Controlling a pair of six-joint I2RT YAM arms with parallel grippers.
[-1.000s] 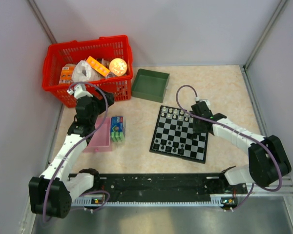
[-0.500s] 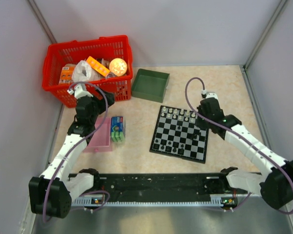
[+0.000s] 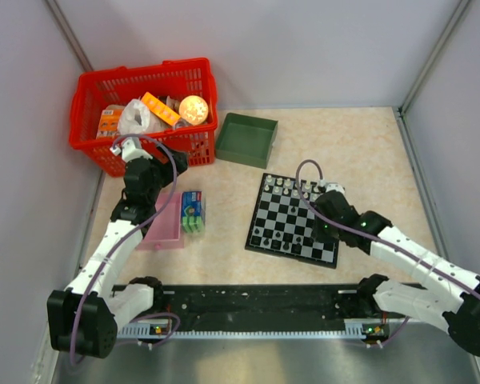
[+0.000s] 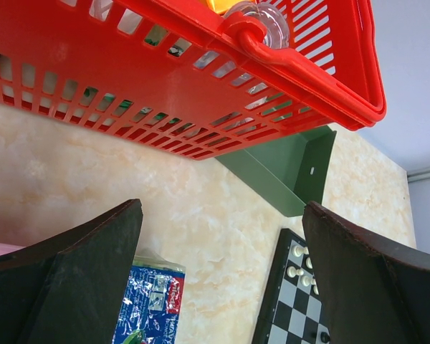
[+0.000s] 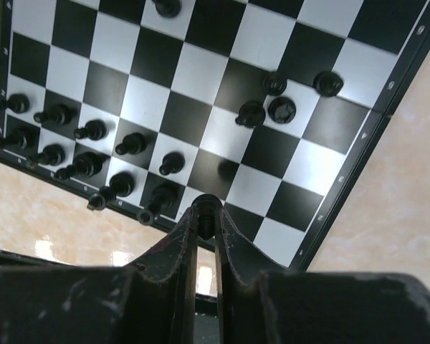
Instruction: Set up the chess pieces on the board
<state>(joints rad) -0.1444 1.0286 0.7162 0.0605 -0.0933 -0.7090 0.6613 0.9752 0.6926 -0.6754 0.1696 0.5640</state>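
Note:
The board (image 3: 282, 218) lies right of centre, its black and pale squares filling the right wrist view (image 5: 201, 79). White chess pieces (image 3: 292, 187) line its far rows. Black chess pieces (image 5: 79, 154) stand in two rows along the near edge, and five more (image 5: 276, 100) sit loose mid-board. My right gripper (image 5: 206, 216) hovers over the near right squares, shut on a small black chess piece (image 5: 206, 209) between its tips. My left gripper (image 4: 222, 276) hangs open and empty by the red basket, far left of the board; a board corner (image 4: 287, 315) shows between its fingers.
A red basket (image 3: 104, 84) full of items stands at the back left, with a green tray (image 3: 246, 138) beside it. A pink tray (image 3: 162, 234) and a blue-green packet (image 3: 193, 211) lie left of the board. Grey walls close both sides.
My right gripper has swung from the board's far right side down toward its near right corner, still shut on the black piece. The left arm has not moved.

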